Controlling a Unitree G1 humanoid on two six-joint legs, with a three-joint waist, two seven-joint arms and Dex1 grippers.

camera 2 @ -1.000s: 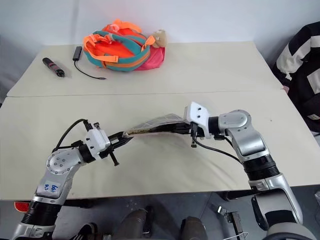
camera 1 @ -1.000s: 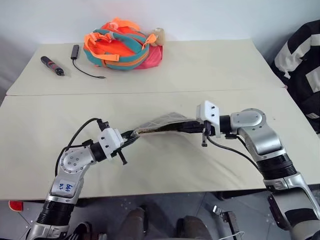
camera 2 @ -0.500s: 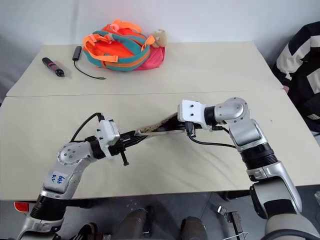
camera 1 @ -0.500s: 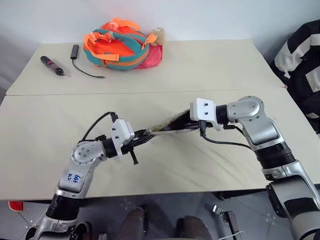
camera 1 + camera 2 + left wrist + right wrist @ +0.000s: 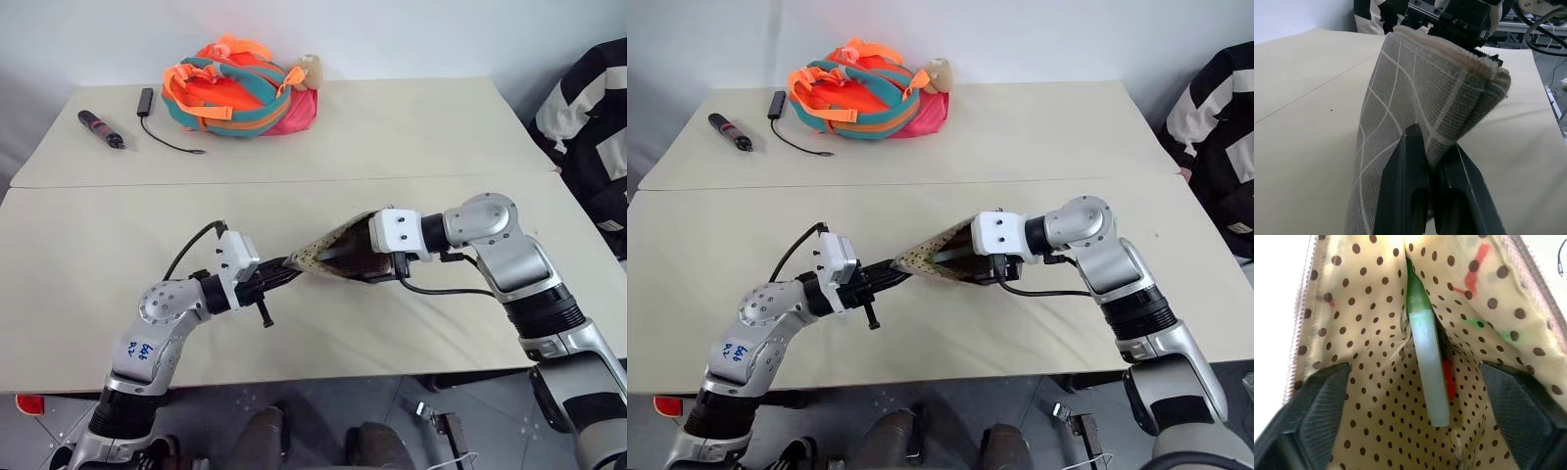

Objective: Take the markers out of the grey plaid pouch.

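Pouch [image 5: 328, 257] pinched by left gripper [image 5: 1432, 161] so right gripper [image 5: 1410, 401], spread inside, reaches green marker [image 5: 1425, 352].

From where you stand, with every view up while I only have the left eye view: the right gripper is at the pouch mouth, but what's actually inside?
Observer: The right wrist view shows a green marker lying along the dotted tan lining.
Operator: Only one?
Observer: A red part of a second marker peeks out beside it.
Operator: Are the right gripper's fingers on them?
Observer: No. The right gripper is open, its fingers spread either side inside the grey plaid pouch.
Operator: And the left?
Observer: The left gripper is shut on the pouch's folded end.
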